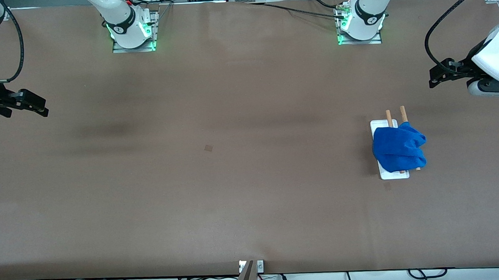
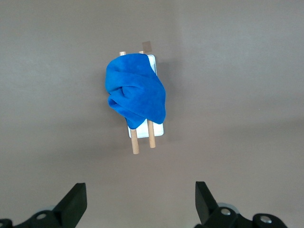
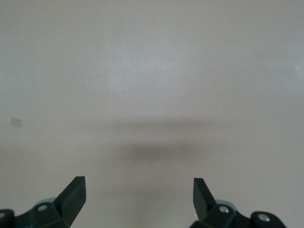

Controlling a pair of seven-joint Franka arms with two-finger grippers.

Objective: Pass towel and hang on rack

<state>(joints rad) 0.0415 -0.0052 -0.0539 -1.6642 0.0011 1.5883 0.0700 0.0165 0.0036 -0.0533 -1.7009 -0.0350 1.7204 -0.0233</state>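
A blue towel lies bunched over the two wooden rods of the rack toward the left arm's end of the table. The rod ends stick out from under the towel. In the left wrist view the towel covers most of the rack. My left gripper is open and empty, up in the air over the table's end near the rack. My right gripper is open and empty over the right arm's end of the table. Both open grippers show in their wrist views, the left and the right.
A small brown square mark lies on the brown table mid-way between the arms; it also shows in the right wrist view. The arm bases stand along the edge farthest from the front camera. Cables run along the near edge.
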